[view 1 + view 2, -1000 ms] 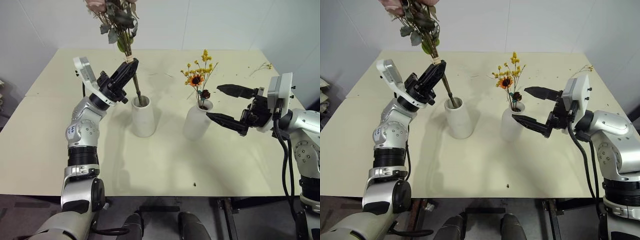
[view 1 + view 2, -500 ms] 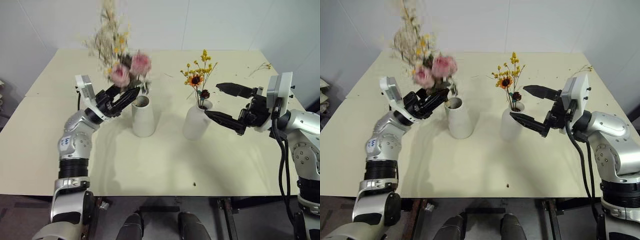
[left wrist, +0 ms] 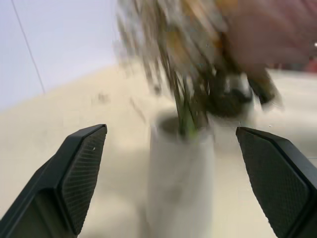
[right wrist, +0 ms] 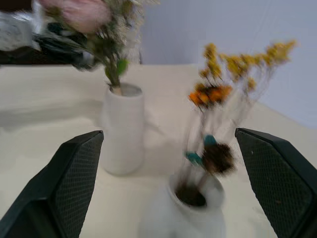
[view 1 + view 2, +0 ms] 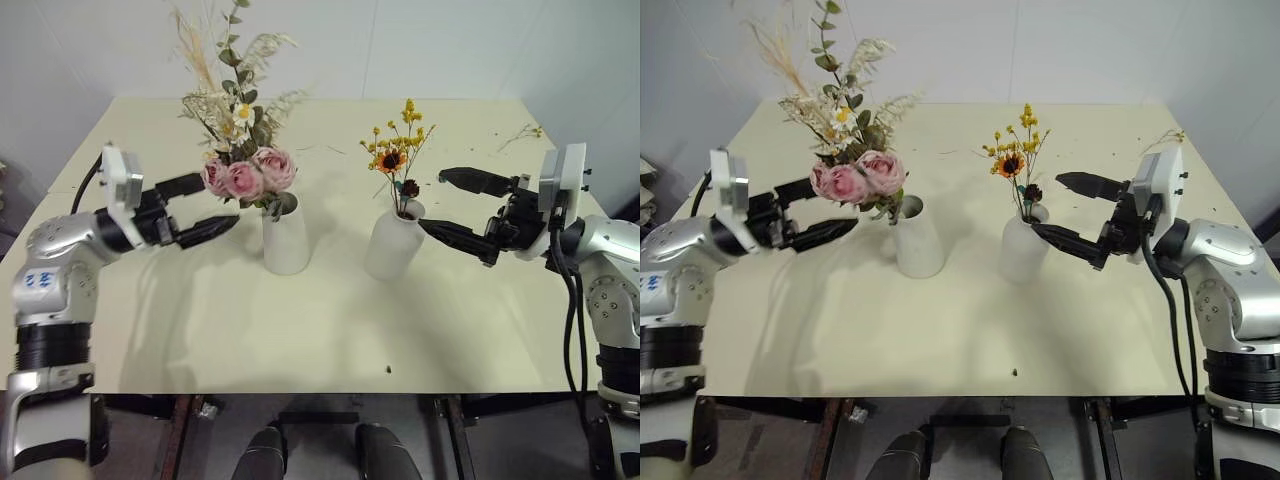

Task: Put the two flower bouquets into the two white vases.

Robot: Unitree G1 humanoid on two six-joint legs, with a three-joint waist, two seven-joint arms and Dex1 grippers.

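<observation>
Even bright light — blurred wrist views

Pink roses in white cylinder vase; yellow-and-orange bouquet in white bottle vase; cream table.

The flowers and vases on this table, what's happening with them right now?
Both bouquets are in. The pink rose bouquet stands in the cylinder vase, and the yellow bouquet in the bottle vase. The left gripper is open beside the roses, holding nothing. The right gripper is open beside the bottle vase.
</observation>
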